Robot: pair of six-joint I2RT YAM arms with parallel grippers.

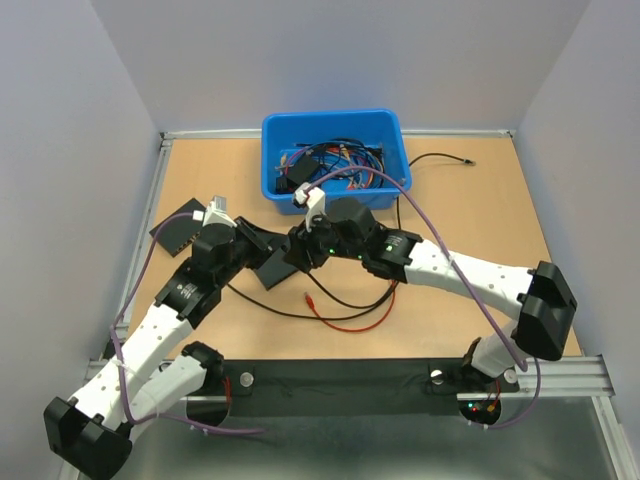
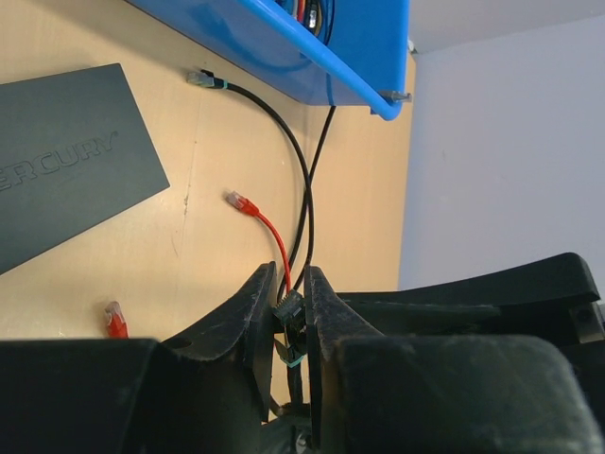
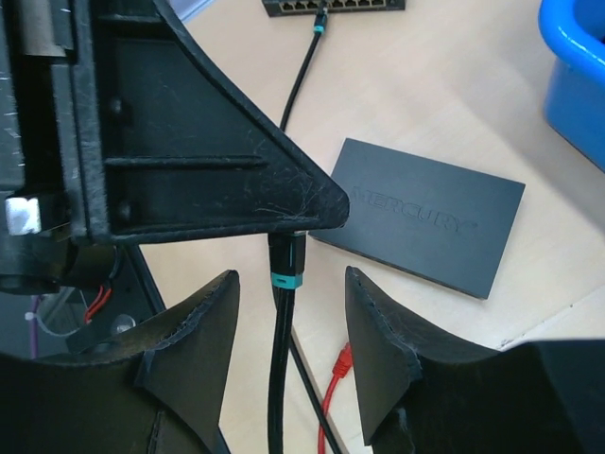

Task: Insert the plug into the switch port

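Red boot, thin red cable: we judge the plug (image 2: 236, 200) light, its cable limp and its clip fragile, so grip the boot's sides. It lies loose mid-desk, toward the near edge. Left gripper (image 2: 288, 287) pinches a black plug (image 2: 288, 314). Right gripper (image 3: 288, 295) jaws stand spread.

Soft, even light, apparently from overhead, fills all three views; shadows on the table (image 1: 480, 200) are faint and short. The pale walls (image 1: 330, 50) look flat and bright. In the wrist views the black fingers (image 3: 189, 369) at the bottom of the frame look slightly blurred, the table behind them sharp.
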